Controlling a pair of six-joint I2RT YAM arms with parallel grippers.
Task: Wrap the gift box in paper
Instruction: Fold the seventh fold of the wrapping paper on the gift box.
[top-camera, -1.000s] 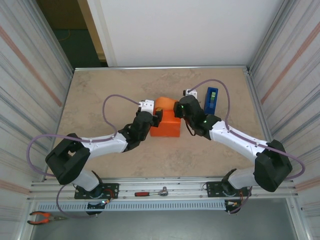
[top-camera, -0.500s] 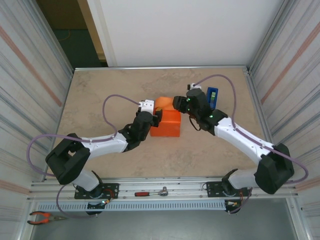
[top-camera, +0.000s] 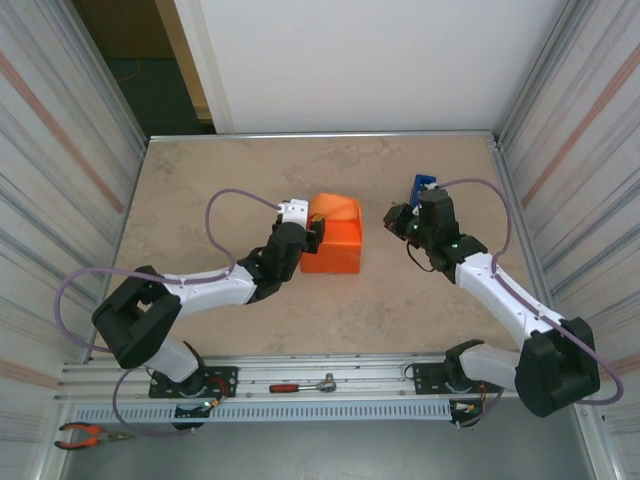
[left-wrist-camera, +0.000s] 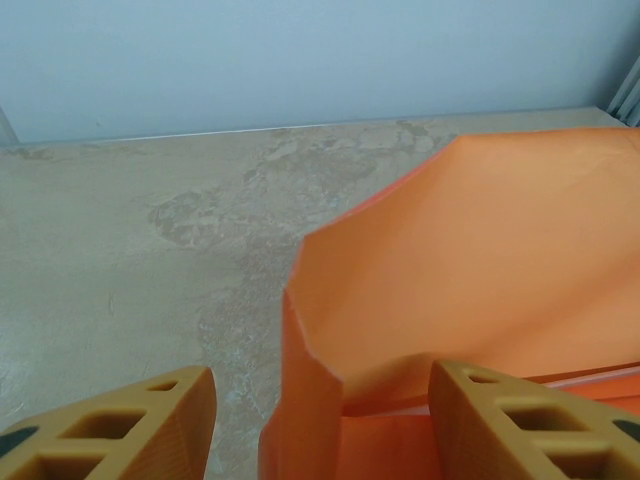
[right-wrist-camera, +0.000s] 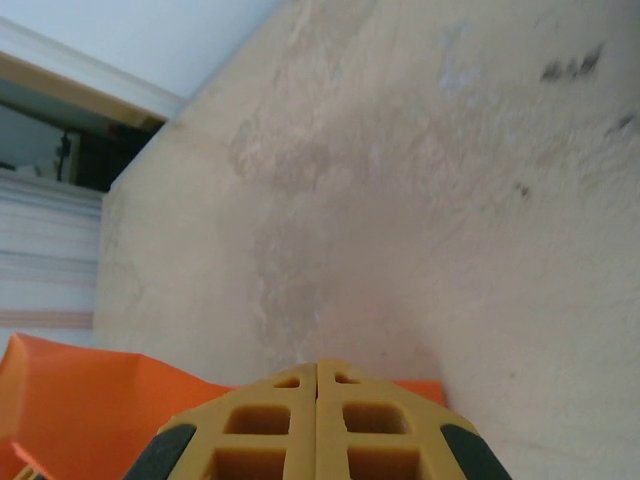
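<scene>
Item: gift box (top-camera: 335, 252), an orange parcel at mid-desk (top-camera: 200, 180), its paper (left-wrist-camera: 480, 250) flap standing open at the far end. Left end effector (top-camera: 318, 235): at the parcel's left side, fingers (left-wrist-camera: 120, 430) spread, paper corner between them, unclamped. Right end effector (right-wrist-camera: 318, 400): fingers pressed together, empty, apart from the parcel, beside the blue tape dispenser (top-camera: 424, 187).

1. One squarish parcel of bright orange paper (top-camera: 333, 243), mid-table.
2. One upright blue tape dispenser (top-camera: 424, 184), far right.
3. One red-handled metal ratchet (top-camera: 300, 386), on the near rail.
4. One pair of orange-handled pliers (top-camera: 85, 435), near left.
5. Two white-and-black robot arms: left arm (top-camera: 215, 288), right arm (top-camera: 495, 290).
</scene>
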